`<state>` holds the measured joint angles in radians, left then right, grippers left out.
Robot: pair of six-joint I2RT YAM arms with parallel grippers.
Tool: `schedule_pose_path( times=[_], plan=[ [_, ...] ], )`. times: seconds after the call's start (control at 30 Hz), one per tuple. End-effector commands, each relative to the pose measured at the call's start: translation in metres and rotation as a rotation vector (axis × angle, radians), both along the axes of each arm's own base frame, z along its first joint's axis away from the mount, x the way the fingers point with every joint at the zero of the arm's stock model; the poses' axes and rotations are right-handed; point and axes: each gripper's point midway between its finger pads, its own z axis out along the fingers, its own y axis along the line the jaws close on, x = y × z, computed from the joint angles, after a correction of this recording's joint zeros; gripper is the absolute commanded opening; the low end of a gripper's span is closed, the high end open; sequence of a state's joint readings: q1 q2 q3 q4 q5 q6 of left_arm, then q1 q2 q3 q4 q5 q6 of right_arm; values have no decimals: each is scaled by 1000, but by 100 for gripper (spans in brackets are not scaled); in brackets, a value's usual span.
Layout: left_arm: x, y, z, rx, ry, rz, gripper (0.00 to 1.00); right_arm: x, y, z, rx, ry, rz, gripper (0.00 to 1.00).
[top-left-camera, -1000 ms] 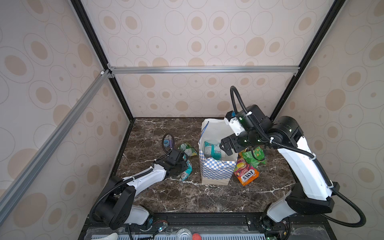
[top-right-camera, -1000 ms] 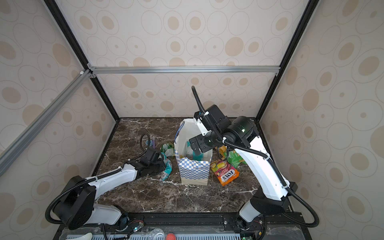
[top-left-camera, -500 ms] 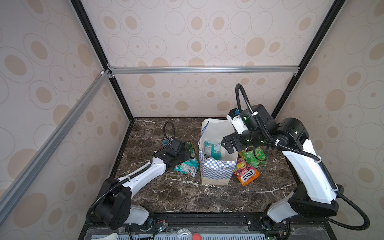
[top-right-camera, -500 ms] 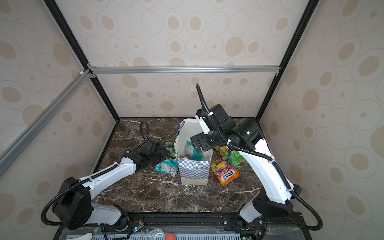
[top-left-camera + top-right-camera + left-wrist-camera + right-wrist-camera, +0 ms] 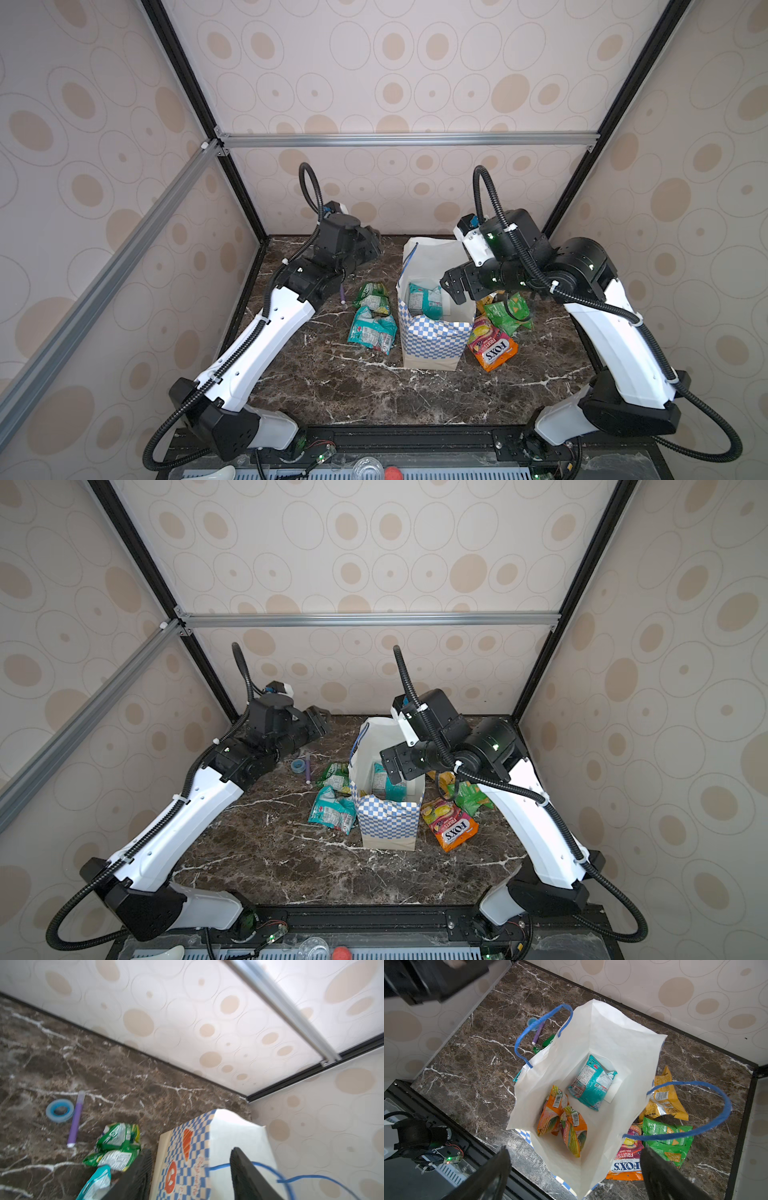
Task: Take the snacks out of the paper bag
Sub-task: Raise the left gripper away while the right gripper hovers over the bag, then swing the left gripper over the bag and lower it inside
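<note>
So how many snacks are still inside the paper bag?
3, all on the paper bag floor in the right wrist view: a teal packet, one orange packet and another orange packet side by side next to it. The near wall could hide more.

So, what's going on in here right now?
Two robot arms are unpacking a paper bag. The right gripper hovers open over the bag's mouth; a teal packet and two orange packets lie inside. The left gripper is open and empty near the bag. Five more packets lie on the table.
</note>
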<state>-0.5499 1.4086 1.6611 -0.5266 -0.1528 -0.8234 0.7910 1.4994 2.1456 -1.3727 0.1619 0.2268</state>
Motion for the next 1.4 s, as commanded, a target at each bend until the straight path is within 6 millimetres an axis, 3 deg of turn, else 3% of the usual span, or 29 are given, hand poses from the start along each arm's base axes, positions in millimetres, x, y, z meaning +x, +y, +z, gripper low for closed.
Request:
schedule_pose_path(
  times=[0.0,0.17,0.27,0.37,0.47,0.67,0.83,1.07,1.2,1.37],
  plan=[
    [2,-1,24,36,-23,-14,60,-2,-8,6,7,-32,-22,100],
    [3,-32,65,-32,-78,-87,61,-2,-14,5,-9,-42,-39,100],
    [-1,-61,83,-65,-106,-143,62,-1,-19,1,-21,-42,-55,100],
    [-5,-92,93,-89,-126,-201,66,0,-26,-3,-25,-38,-80,100],
    [-9,-122,90,-109,-118,-249,75,2,-39,-3,-14,-49,-133,100],
    [-18,-171,73,-135,-87,-319,86,5,-68,6,91,-70,-255,100],
    [-19,-193,47,-105,-37,-340,90,3,-84,11,124,-106,-321,100],
    [-19,-218,0,-27,74,-374,88,0,-90,18,184,-120,-353,100],
    [-19,-221,-31,49,132,-379,88,-1,-92,18,188,-122,-361,100],
    [-17,-207,-73,191,190,-346,88,-3,-94,17,193,-120,-365,100]
  ],
)
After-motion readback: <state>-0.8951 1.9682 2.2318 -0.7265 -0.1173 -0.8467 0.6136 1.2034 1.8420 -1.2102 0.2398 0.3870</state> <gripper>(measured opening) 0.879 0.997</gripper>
